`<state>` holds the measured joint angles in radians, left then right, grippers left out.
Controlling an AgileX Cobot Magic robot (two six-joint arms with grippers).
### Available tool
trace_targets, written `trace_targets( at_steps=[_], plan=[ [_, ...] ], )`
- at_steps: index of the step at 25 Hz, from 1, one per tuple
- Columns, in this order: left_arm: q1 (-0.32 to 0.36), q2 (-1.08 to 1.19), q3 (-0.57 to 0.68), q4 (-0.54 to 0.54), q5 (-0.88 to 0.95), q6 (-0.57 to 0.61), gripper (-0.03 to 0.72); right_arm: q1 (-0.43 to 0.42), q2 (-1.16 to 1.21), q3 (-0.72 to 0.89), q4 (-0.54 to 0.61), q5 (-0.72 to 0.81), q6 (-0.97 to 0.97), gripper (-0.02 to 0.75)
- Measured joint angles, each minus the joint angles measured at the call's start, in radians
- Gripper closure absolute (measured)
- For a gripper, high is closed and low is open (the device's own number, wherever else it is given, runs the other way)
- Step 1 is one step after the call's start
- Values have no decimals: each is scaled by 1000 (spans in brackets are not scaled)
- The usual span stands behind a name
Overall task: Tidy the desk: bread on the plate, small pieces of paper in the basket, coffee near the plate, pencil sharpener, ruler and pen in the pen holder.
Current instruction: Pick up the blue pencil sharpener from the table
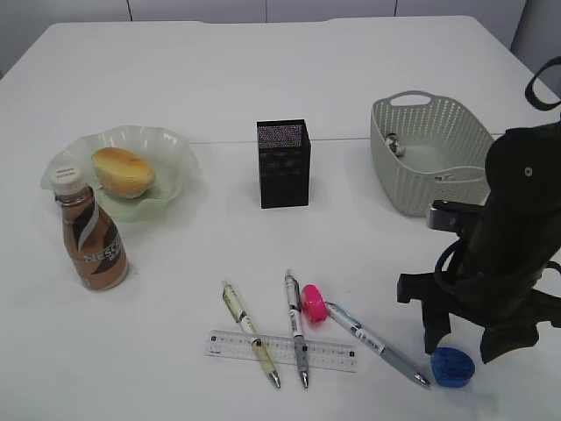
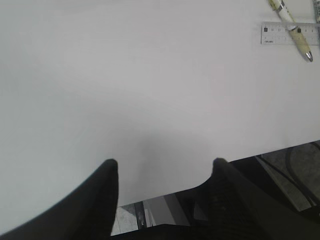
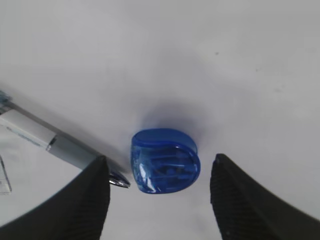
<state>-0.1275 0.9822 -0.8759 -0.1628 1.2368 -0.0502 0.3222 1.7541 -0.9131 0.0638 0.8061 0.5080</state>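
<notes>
A blue pencil sharpener point(image 1: 453, 366) lies at the front right; in the right wrist view it point(image 3: 165, 161) sits between the open fingers of my right gripper point(image 3: 161, 167), which hovers over it point(image 1: 458, 338). A pink sharpener point(image 1: 313, 303), three pens point(image 1: 296, 339) and a clear ruler point(image 1: 282, 349) lie at the front centre. The black mesh pen holder point(image 1: 283, 163) stands mid-table. Bread point(image 1: 124, 171) lies on the glass plate point(image 1: 166, 145), with the coffee bottle point(image 1: 90, 239) beside it. My left gripper point(image 2: 162, 165) is open over bare table, with a pen point(image 2: 295, 27) and ruler point(image 2: 280, 34) at its top right.
A grey woven basket point(image 1: 429, 153) stands at the back right with a small crumpled item inside. A pen tip point(image 3: 117, 178) lies close to my right gripper's left finger. The table's front edge shows in the left wrist view point(image 2: 260, 155).
</notes>
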Motion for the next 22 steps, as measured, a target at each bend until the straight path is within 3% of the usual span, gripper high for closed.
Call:
trace_targets(
  at_steps=[22],
  plan=[
    [0,0,0,-2,0,0,272,0,42,-2,5,-2,-2,248]
  ],
)
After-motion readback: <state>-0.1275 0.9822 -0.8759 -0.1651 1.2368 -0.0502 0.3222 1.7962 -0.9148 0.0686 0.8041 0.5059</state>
